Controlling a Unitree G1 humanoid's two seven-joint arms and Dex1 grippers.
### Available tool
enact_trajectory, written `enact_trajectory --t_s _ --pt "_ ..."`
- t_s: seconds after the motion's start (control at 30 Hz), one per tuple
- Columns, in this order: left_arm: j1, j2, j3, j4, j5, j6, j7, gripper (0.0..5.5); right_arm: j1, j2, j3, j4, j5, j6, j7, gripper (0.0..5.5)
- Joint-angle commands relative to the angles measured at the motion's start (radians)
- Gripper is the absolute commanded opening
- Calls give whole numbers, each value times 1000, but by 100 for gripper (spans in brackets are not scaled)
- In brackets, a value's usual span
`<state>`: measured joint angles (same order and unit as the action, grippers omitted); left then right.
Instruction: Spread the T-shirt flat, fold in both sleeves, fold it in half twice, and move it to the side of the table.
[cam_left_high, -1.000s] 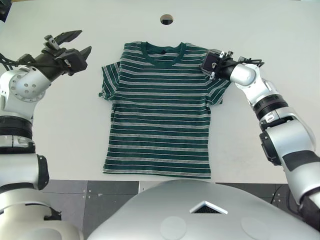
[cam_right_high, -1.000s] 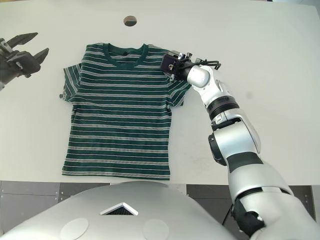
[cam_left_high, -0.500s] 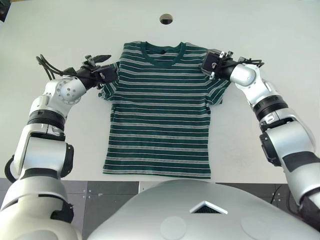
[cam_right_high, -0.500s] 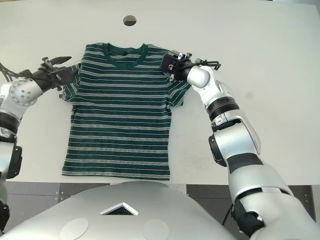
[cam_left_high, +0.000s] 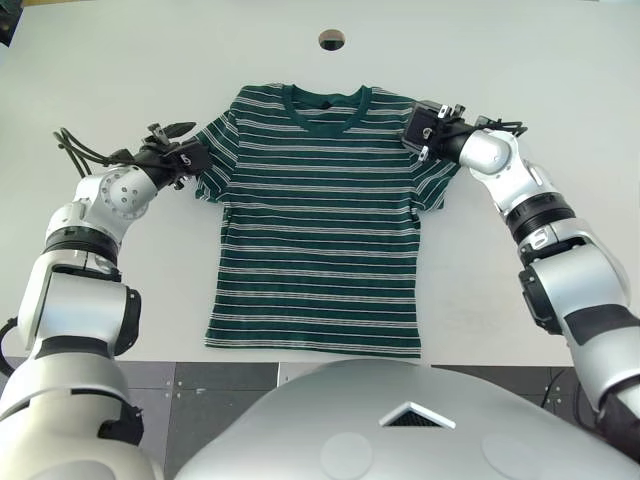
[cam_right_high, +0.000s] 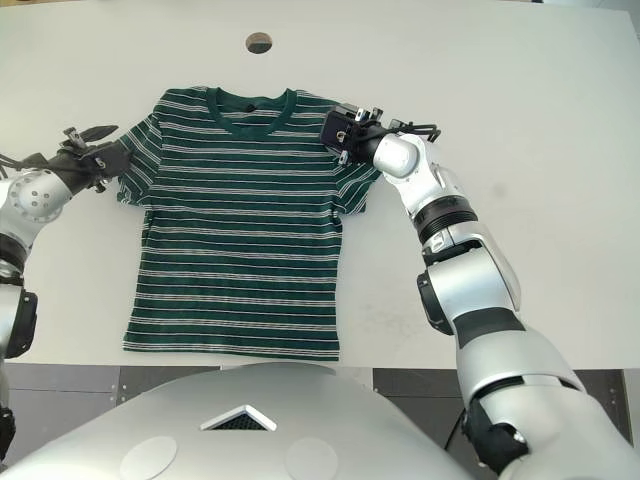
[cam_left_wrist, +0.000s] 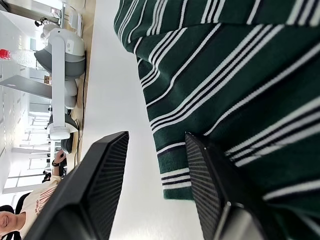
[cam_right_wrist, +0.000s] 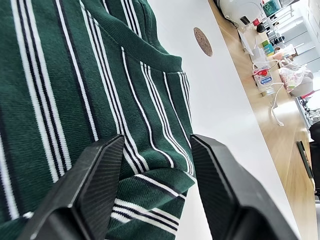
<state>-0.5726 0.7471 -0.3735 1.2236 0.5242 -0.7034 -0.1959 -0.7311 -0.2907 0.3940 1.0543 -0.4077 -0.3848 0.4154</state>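
Moved outward: left gripper (cam_left_high: 186, 150), at one sleeve hem of the single green white-striped cotton T-shirt (cam_left_high: 320, 230), flat on white surface (cam_left_high: 540, 70); right gripper (cam_left_high: 418, 132) on opposite shoulder; both fingers spread; one round hole (cam_left_high: 331, 39) beyond collar.

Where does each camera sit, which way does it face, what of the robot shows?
Eye views: on the head, looking forward and down at the T-shirt on the table; both arms show.
Left wrist view: on that wrist, looking past the open left hand at a sleeve hem.
Right wrist view: likewise, past the open right hand at the other sleeve.
Shared: the T-shirt.
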Motion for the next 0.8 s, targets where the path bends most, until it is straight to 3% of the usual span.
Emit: enact_trajectory --t_s 0.03,0.27,0.43,0.6,0.7,0.8 --pt "48 6 -17 19 18 19 -36 211 22 -7 4 14 -8 23 13 245" --pt "24 10 51 -40 -69 -43 -24 211 11 10 -28 -1 25 -12 -12 245" --pt "23 13 196 -131 -260 -106 -98 211 -16 4 -69 -65 45 -96 -96 245" --pt "94 72 324 -310 -401 -113 -135 211 59 -52 -123 -283 86 -118 -90 245" --pt "204 57 409 -494 -621 7 -274 211 128 -94 -152 -426 86 -62 -95 245" --pt "386 20 465 -725 -869 274 -417 211 208 -127 -206 -595 124 20 -75 245"
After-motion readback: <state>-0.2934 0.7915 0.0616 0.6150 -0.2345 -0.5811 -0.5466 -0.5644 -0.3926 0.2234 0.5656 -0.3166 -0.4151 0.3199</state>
